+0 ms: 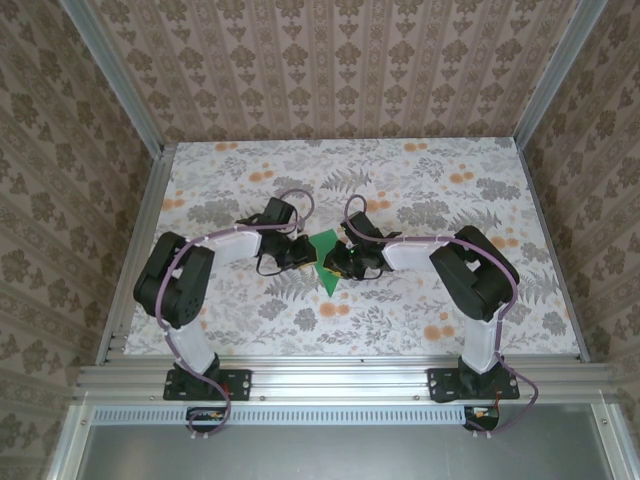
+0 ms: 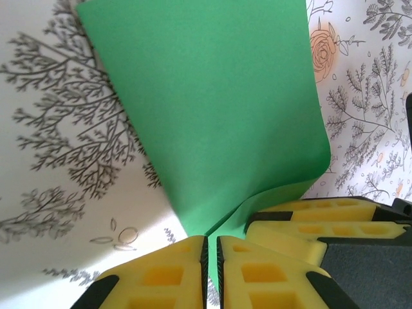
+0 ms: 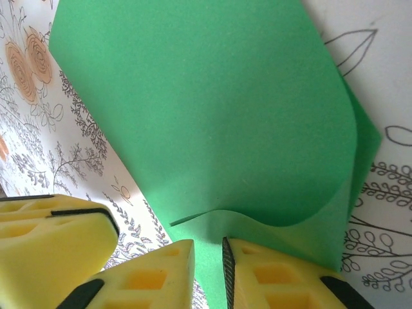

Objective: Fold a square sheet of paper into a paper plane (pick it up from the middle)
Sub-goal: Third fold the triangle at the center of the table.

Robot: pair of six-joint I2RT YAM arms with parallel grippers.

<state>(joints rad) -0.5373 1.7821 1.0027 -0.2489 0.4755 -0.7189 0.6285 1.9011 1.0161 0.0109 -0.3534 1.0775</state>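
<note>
Patterned wallpaper on the walls [image 1: 340, 60], a flowery cloth over the table [image 1: 430, 310], and right in the middle of it both arms are nose to nose over the square sheet of paper [image 1: 325, 270]. It's bright green, sitting between the two grippers, and from above it reads as a small pointed shape.

Left gripper [image 2: 212, 248]: yellow fingers pressed nearly together, with the near edge of the green running down into the slit. That isn't a proper pinch on the paper yet. Right gripper [image 3: 208, 248]: fingers standing a little apart, green filling the gap between them, not clamped as far as I can see.

And look at that flap! It rolls over in a soft, rounded bend with no sharp crease, and one layer peeps out beyond the other on the right gripper's side.

So I'd say we're mid-fold. To do it well, the left gripper wants to close and then stay put as the anchor while the right side squares the loose edge onto the layer beneath before anything gets flattened. Press too soon and the crease sets crooked, and a plane with a crooked centre line won't look right.
</note>
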